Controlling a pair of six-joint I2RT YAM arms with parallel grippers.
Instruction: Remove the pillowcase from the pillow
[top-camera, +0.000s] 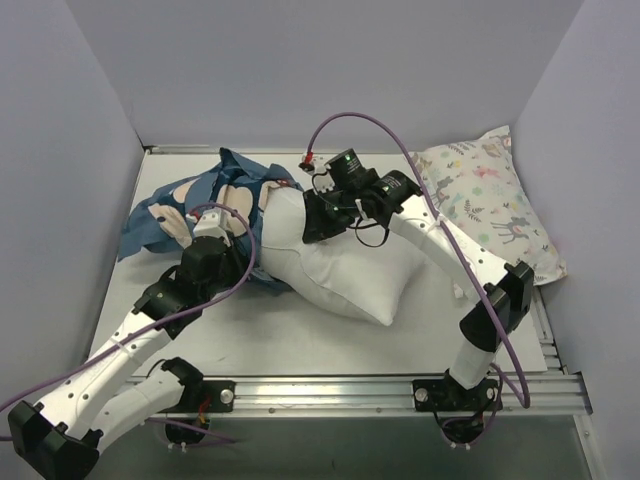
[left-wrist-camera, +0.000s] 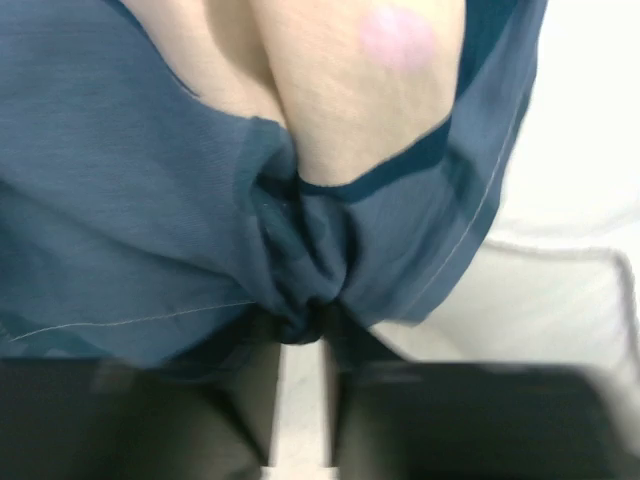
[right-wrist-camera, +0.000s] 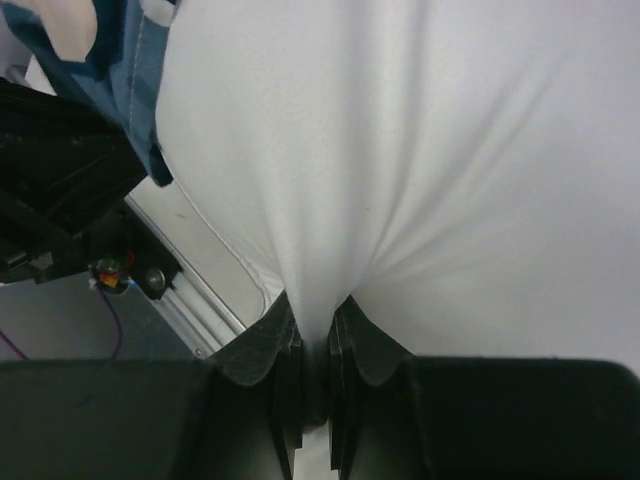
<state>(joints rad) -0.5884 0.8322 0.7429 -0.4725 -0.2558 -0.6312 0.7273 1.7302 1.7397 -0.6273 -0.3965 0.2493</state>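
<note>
Left claw (left-wrist-camera: 300, 338) tight on pillowcase (left-wrist-camera: 130, 200)

A white table (top-camera: 300, 340) carries three soft things: a crumpled navy pillowcase (top-camera: 160, 215) at the left rear, a plain white pillow (top-camera: 350, 275) across the middle with its left end touching that fabric, and an animal-print pillow (top-camera: 495, 195) lying along the right edge, by the wall.

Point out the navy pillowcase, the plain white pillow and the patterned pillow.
pillowcase (top-camera: 146, 235): top external view, blue fabric at its left end.
pillow (top-camera: 350, 278): top external view, its bare white middle.
patterned pillow (top-camera: 490, 195): top external view, its printed centre.
</note>
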